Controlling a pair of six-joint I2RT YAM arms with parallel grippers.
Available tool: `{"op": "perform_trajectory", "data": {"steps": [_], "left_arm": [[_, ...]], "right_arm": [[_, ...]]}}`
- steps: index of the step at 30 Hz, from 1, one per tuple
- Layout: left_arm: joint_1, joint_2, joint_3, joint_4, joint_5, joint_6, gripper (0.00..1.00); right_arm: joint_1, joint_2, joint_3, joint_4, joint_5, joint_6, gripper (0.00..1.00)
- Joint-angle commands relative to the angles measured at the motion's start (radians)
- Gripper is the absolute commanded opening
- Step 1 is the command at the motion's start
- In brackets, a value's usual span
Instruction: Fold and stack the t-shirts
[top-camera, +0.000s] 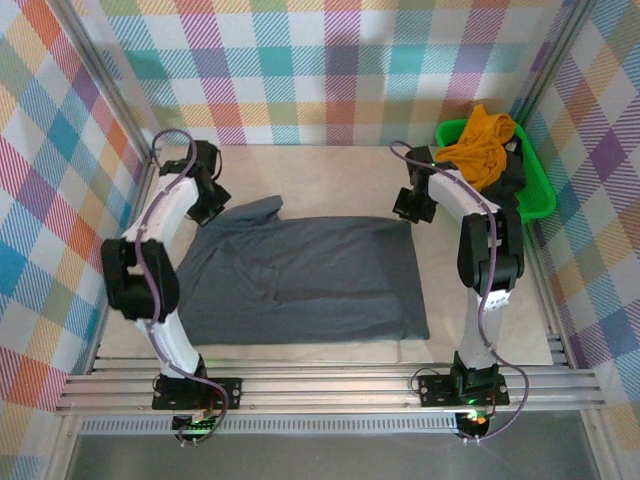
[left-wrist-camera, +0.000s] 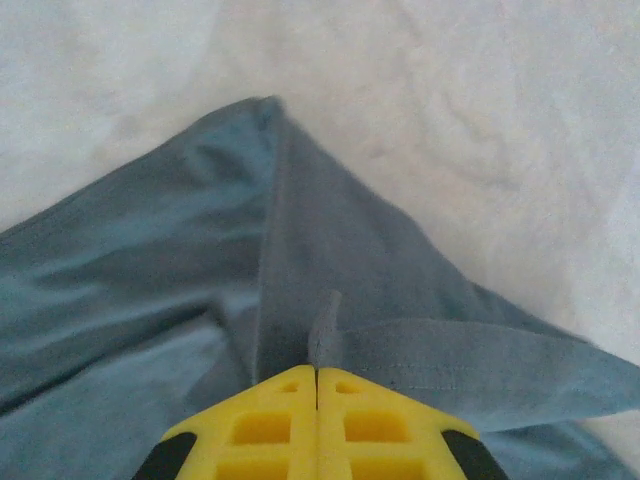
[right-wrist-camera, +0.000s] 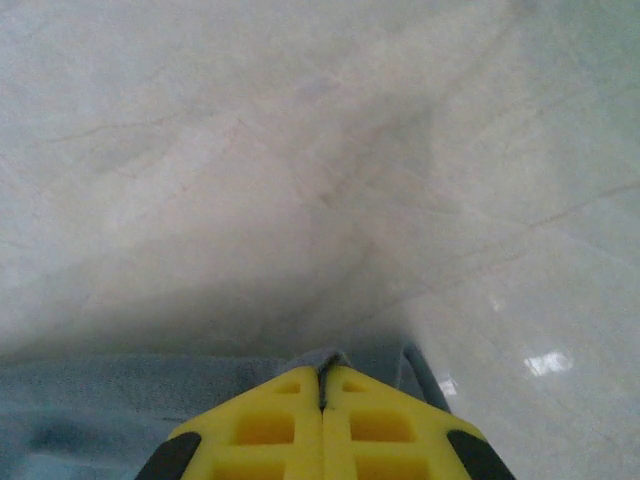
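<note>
The pale beige table (top-camera: 330, 170) spans the floor of the plaid-walled cell, and most of its middle is covered by the slate-grey t-shirt (top-camera: 310, 280), which lies spread out flat with its long side running from 9 o'clock to 3 o'clock in the top view. Soft creases cross its centre, and one sleeve (top-camera: 255, 210) juts out toward 11 o'clock. At 2 o'clock on the table, in the far corner, the green basket (top-camera: 541, 195) sits well apart from the grey shirt. The mustard-orange t-shirt (top-camera: 480, 140) is heaped in the basket in a crumpled bunch that rises above its rim. The left gripper (top-camera: 208, 212) is raised above the table at the shirt's 10 o'clock corner, just beside the sleeve. In its wrist view the left gripper (left-wrist-camera: 317, 372) has its yellow jaws pressed together, nipping a small raised ridge of the slate-grey t-shirt (left-wrist-camera: 150, 260), with a hemmed edge running off toward 3 o'clock. The right gripper (top-camera: 411, 212) is at the shirt's 2 o'clock corner. Seen from its own wrist, the right gripper (right-wrist-camera: 322, 372) also has its jaws closed tight, pinching a small pucker at the edge of the slate-grey t-shirt (right-wrist-camera: 120, 400), with bare table beyond toward 12 o'clock.
</note>
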Motion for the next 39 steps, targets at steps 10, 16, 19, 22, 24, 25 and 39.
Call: {"op": "perform_trajectory", "data": {"steps": [10, 16, 19, 22, 24, 25, 39], "left_arm": [[0.065, -0.388, -0.286, -0.13, -0.101, -0.068, 0.0], [0.085, -0.5, -0.337, -0.21, -0.111, -0.082, 0.0], [0.097, -0.527, -0.356, -0.243, -0.107, -0.084, 0.0], [0.113, -0.535, -0.355, -0.276, -0.092, -0.086, 0.0], [0.117, -0.538, -0.347, -0.295, -0.084, -0.09, 0.0], [0.118, -0.538, -0.342, -0.307, -0.083, -0.09, 0.0], [0.117, -0.607, -0.436, -0.358, -0.092, -0.11, 0.0]], "right_arm": [[0.023, -0.272, -0.299, -0.013, 0.002, 0.067, 0.0], [0.024, -0.365, -0.433, -0.021, 0.002, 0.064, 0.0], [0.025, -0.402, -0.486, -0.023, -0.01, 0.062, 0.0], [0.025, -0.419, -0.52, -0.026, -0.024, 0.058, 0.0], [0.028, -0.425, -0.531, -0.033, -0.024, 0.054, 0.0], [0.029, -0.43, -0.536, -0.034, -0.023, 0.053, 0.0], [0.057, -0.467, -0.632, -0.05, 0.019, 0.064, 0.0]]}}
